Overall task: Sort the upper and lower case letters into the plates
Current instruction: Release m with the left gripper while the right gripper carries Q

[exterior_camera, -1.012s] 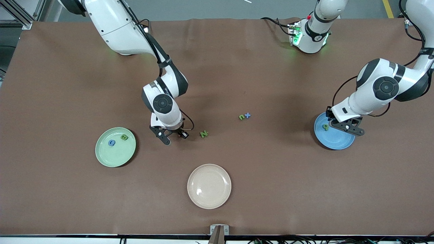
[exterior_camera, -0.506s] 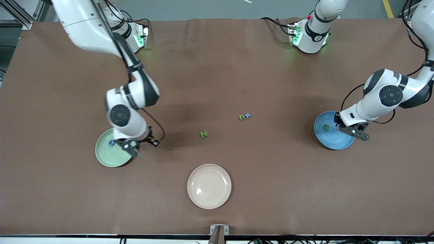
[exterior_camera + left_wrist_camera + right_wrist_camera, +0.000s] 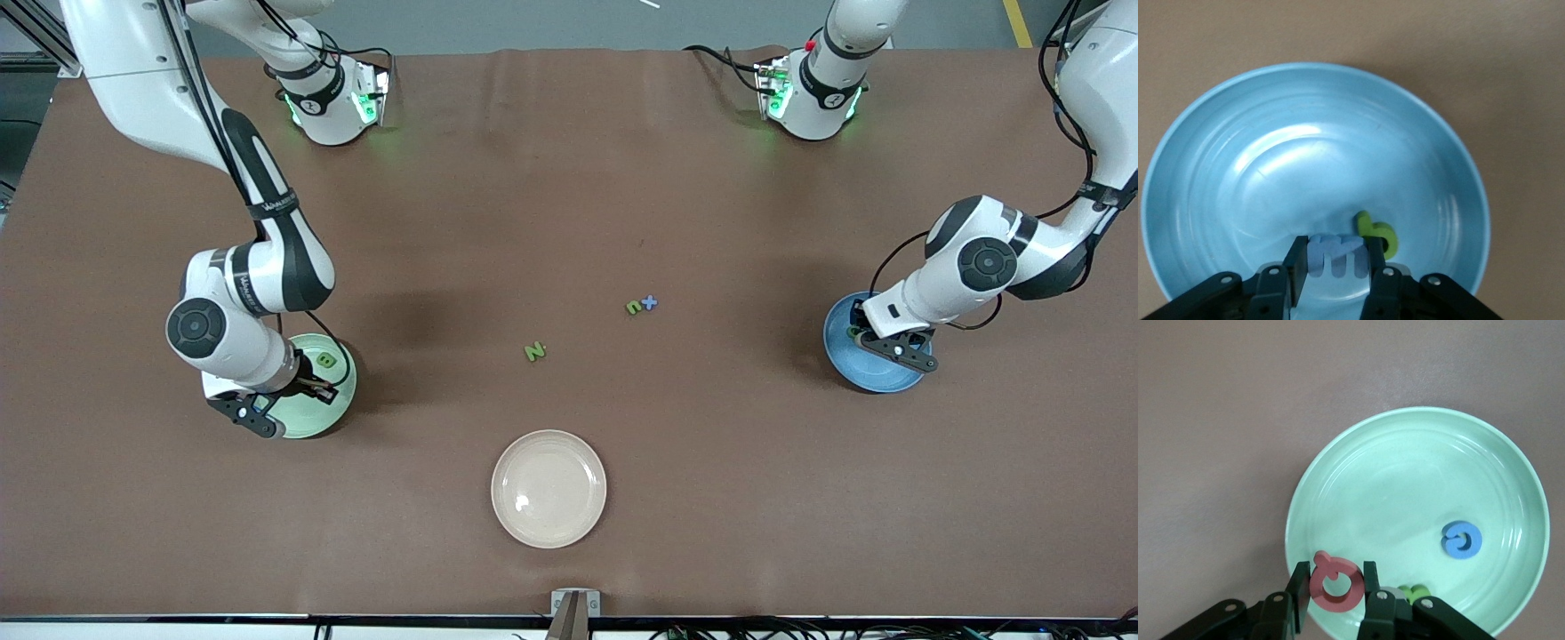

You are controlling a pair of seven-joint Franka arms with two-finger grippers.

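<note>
Brown surface (image 3: 569, 222), with three plates well apart. Cream plate (image 3: 548, 488) nearest the front camera, midway along. Mint plate (image 3: 333, 391) toward the right arm's end; blue plate (image 3: 867, 373) toward the left arm's end.

Right hand (image 3: 1335, 597) poised over the mint plate's (image 3: 1418, 520) rim, clamped on a red-pink ring letter (image 3: 1333, 581), its short stub aimed away from the palm. Blue ring letter (image 3: 1461, 541) flat in that plate; green letter (image 3: 1415, 591) mostly hidden by a finger. From the front, green B (image 3: 325, 360) flat in the plate, sideways as read.

Left hand (image 3: 1337, 280) low over the blue plate (image 3: 1218, 167), narrow, pinching a pale blue letter (image 3: 1337, 255) by its ends, long axis across the fingers, legs toward the palm. Green letter (image 3: 1377, 233) just beside it, flat in the plate, stem slanted away from the hand.

On the bare surface between the plates: green N (image 3: 534, 351), tilted; farther from the camera, green n (image 3: 633, 308) touching a blue plus-like piece (image 3: 650, 302), the pair's long axis running along the surface toward the arms' ends.
</note>
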